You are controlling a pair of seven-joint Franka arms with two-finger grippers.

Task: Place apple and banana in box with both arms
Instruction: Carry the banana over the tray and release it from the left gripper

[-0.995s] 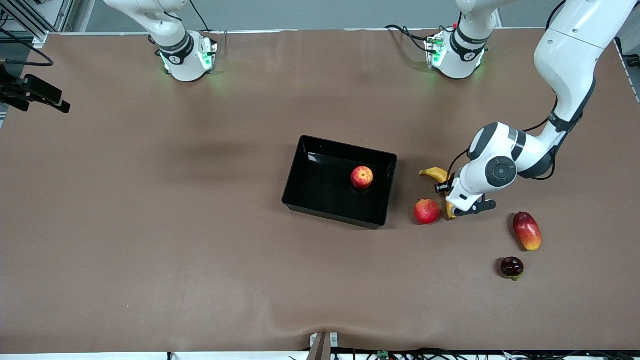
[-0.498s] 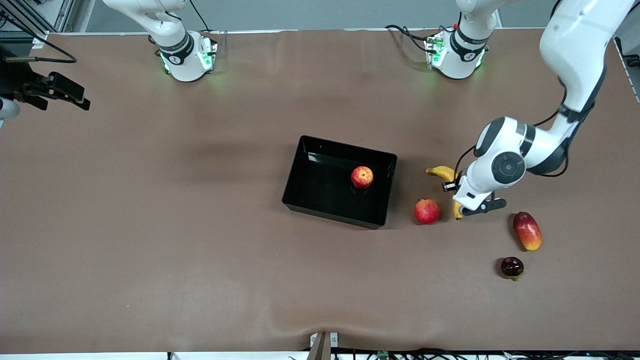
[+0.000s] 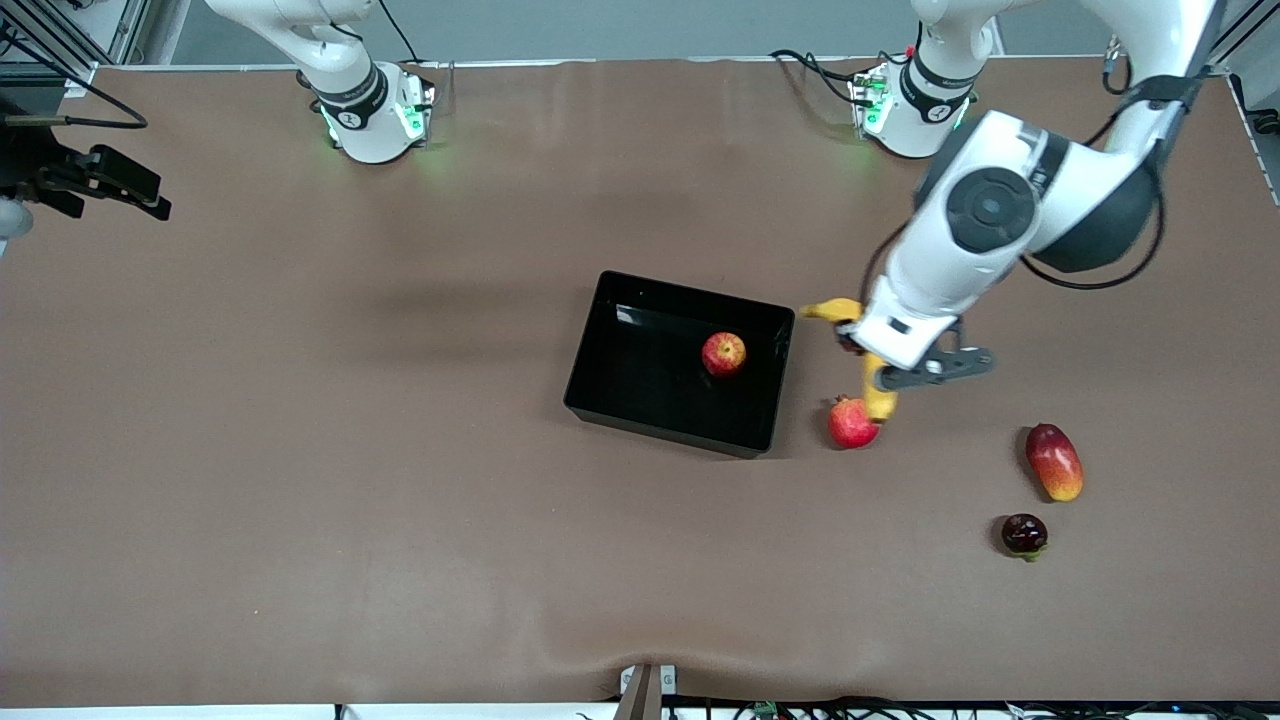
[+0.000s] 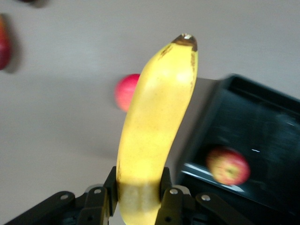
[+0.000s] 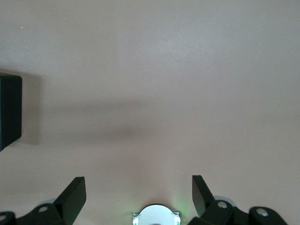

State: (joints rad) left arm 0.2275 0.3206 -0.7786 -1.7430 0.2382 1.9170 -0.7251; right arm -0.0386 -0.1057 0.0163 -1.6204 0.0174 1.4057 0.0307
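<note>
My left gripper (image 3: 866, 350) is shut on the yellow banana (image 3: 880, 396) and holds it in the air over the table between the box and a pink-red fruit. In the left wrist view the banana (image 4: 154, 122) sticks out from between the fingers of the left gripper (image 4: 138, 185). The red apple (image 3: 723, 353) lies in the black box (image 3: 640, 375), near the wall toward the left arm's end; both show in the left wrist view, the apple (image 4: 228, 166) inside the box (image 4: 262, 117). My right gripper (image 3: 95, 180) is open and empty at the right arm's end of the table; the right wrist view shows the right gripper (image 5: 139, 187) over bare table.
A pink-red round fruit (image 3: 852, 423) lies on the table under the banana's lower tip. A red-yellow mango (image 3: 1054, 461) and a dark round fruit (image 3: 1024, 534) lie toward the left arm's end. A corner of the box (image 5: 9, 110) shows in the right wrist view.
My left gripper has lifted the banana off the table and carried it toward the box. My right gripper has shifted only slightly. The apple has not moved.
</note>
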